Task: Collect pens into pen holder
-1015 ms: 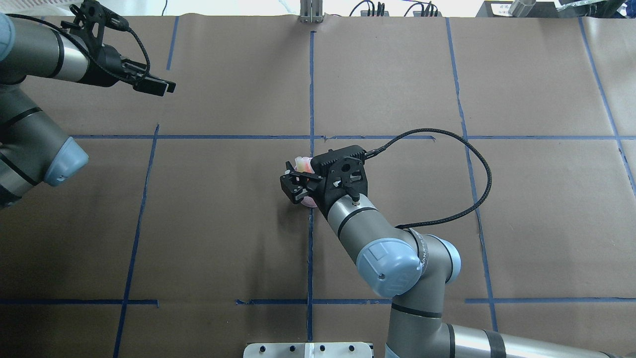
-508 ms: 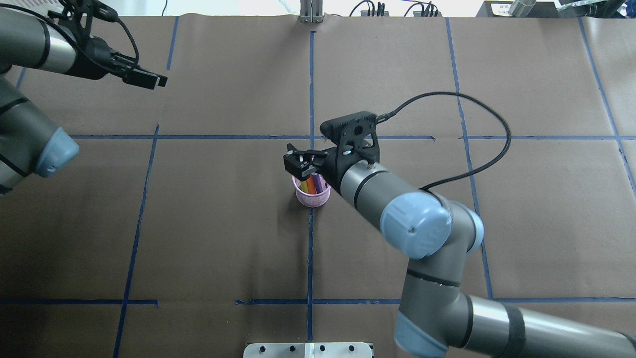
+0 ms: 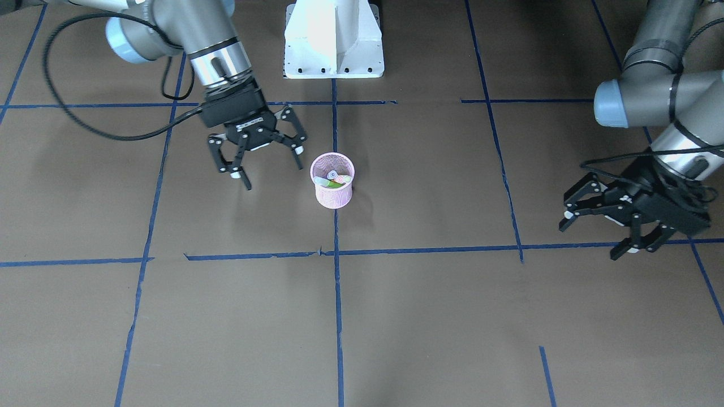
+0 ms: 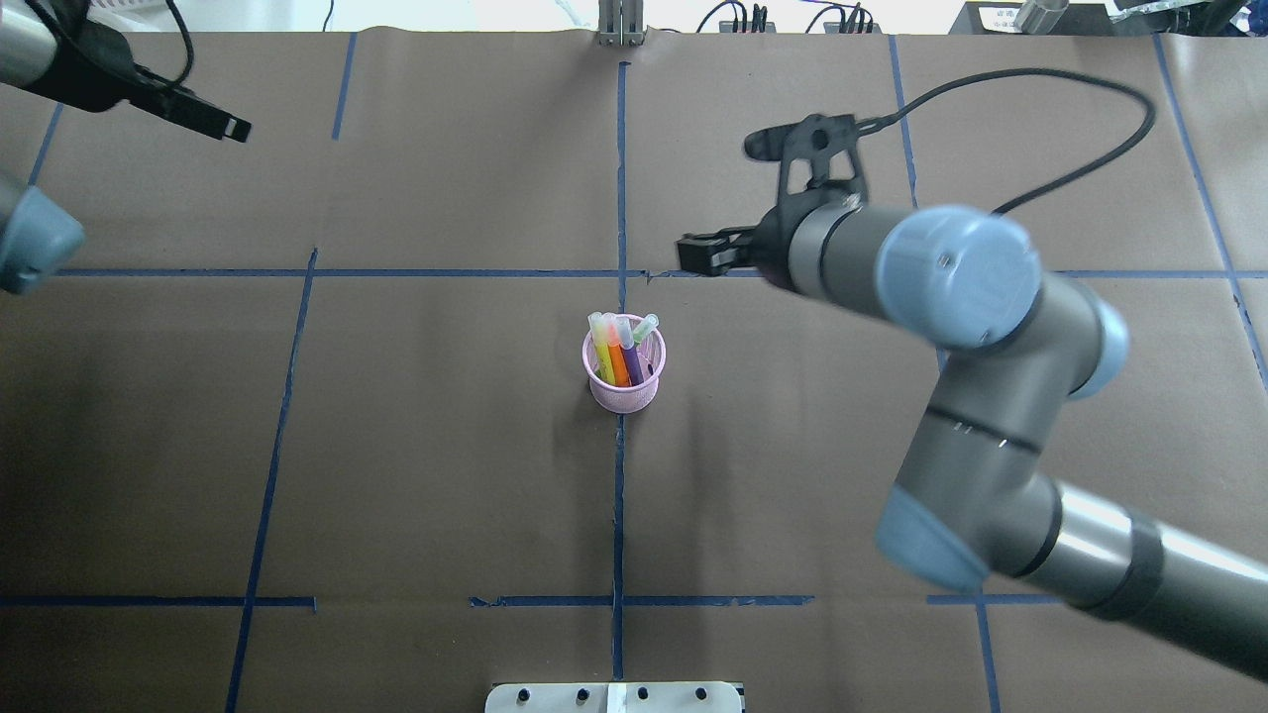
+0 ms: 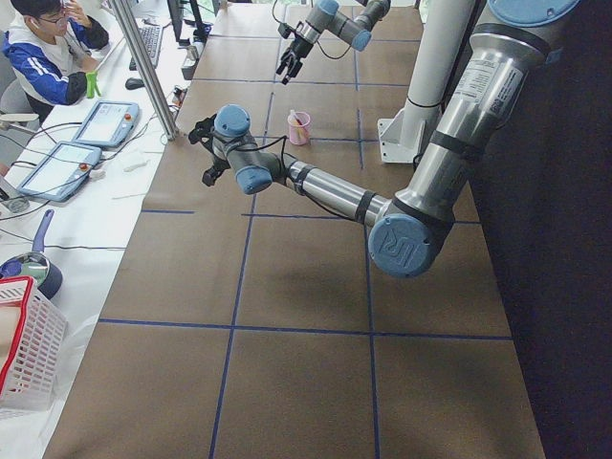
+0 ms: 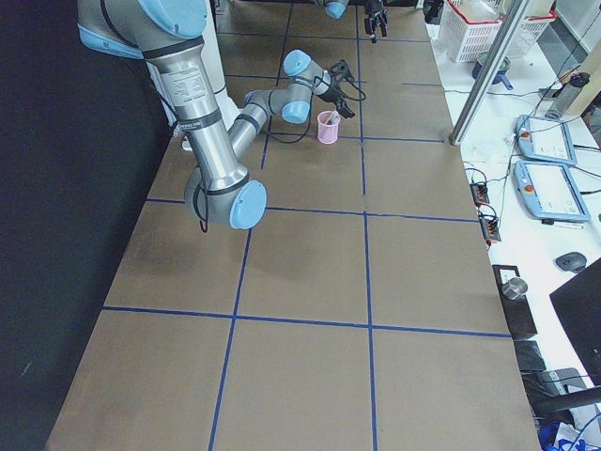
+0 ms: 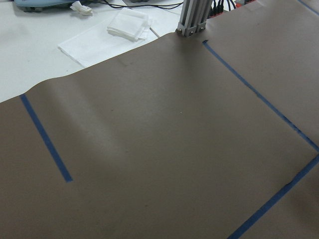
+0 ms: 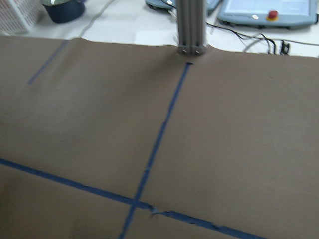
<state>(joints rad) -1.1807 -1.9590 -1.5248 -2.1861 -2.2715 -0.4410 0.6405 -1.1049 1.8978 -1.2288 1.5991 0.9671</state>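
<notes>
The pens [image 4: 620, 358] have their lower ends hidden inside the pen holder [image 4: 624, 398]; in the side views they are too small to tell apart.

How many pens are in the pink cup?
4, all standing together inside the small pink wire-mesh cup: one green pen, one yellow pen, one orange pen, one purple pen. The mesh could hide another.

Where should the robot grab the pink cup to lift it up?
Probably the pen holder's round mesh wall, squeezed from both sides, coming in level from the robot's side. The pens stick out above the rim and lean toward the far side, so a grab from straight above would likely bump them.
</notes>
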